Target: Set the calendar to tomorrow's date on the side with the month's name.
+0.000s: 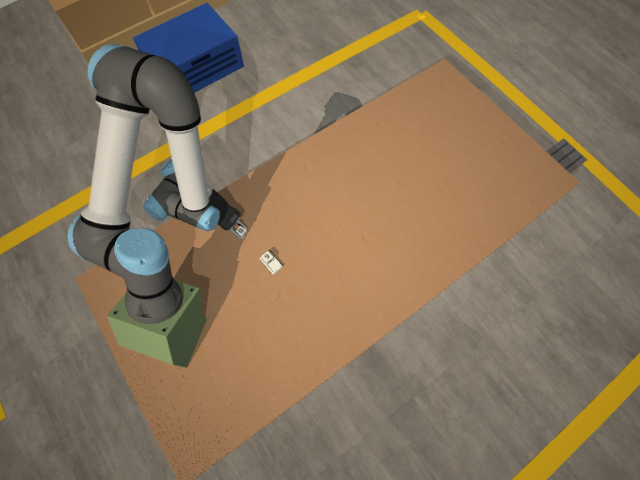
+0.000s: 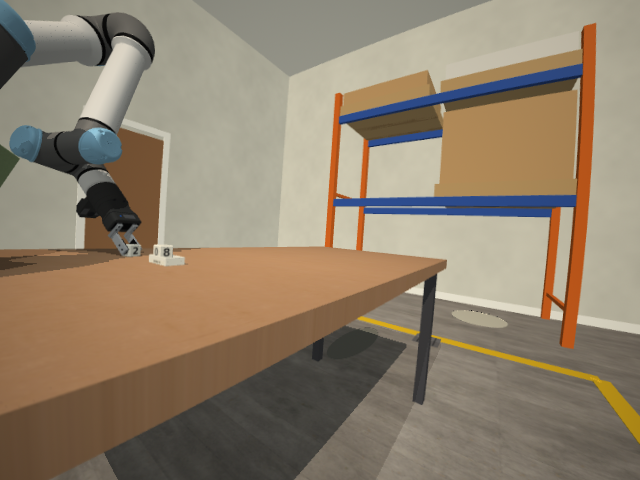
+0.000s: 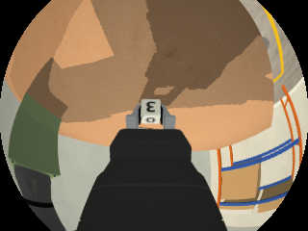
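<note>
The white tray (image 1: 275, 266) (image 2: 174, 260) lies flat on the table. One white cube (image 1: 266, 256) (image 2: 165, 251) stands in one half of it, with a 0 and an 8 on the side faces seen in the exterior view. The other half is empty. A second white cube (image 1: 241, 231) (image 2: 134, 250) (image 3: 150, 105) is on the table beside the tray, between the fingertips. It shows a 2 in the exterior view, and a 3 and a 0 in the wrist view. My gripper (image 1: 240, 229) (image 2: 129, 249) (image 3: 150, 111) reaches down at a slant, its fingers shut on this cube. Finger contact is small in view.
The brown table (image 1: 392, 196) (image 2: 232, 289) bears tray and cubes. The arm's green base block (image 1: 142, 338) (image 3: 36, 132) stands at one end of the table. A blue box (image 1: 188, 46) stands off the table. A shelf rack (image 2: 454, 201) is in the background.
</note>
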`<state>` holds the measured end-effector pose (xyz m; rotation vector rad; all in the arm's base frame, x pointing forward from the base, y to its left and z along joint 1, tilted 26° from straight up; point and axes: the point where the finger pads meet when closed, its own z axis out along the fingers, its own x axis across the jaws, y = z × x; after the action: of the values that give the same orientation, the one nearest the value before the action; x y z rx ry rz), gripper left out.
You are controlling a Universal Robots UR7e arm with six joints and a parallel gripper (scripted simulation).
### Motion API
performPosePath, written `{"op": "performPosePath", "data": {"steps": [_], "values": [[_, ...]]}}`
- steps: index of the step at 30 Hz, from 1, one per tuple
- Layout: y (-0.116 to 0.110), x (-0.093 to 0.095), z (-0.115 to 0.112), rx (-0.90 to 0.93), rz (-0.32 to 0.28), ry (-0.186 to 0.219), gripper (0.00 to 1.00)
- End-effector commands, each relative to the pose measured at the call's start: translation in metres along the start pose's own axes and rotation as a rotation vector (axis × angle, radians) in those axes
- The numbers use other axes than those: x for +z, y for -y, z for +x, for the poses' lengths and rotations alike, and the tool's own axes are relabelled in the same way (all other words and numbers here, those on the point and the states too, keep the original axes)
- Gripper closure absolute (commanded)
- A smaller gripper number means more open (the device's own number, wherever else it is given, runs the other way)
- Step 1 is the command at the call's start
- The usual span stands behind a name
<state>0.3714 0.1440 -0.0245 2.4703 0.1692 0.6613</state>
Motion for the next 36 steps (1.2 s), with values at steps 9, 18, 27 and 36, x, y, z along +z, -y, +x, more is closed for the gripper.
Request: {"op": "performPosePath", "data": {"steps": [9, 18, 27, 36], "values": [[0.001, -0.001, 0.002, 0.001, 0.001, -0.006, 0.43], [0.001, -0.001, 0.002, 0.001, 0.001, -0.006, 0.43], [-0.003, -0.004, 0.000, -0.001, 0.001, -0.003, 0.43], [-0.020, -0.019, 0.000, 0.001, 0.000, -0.001, 0.43]]}}
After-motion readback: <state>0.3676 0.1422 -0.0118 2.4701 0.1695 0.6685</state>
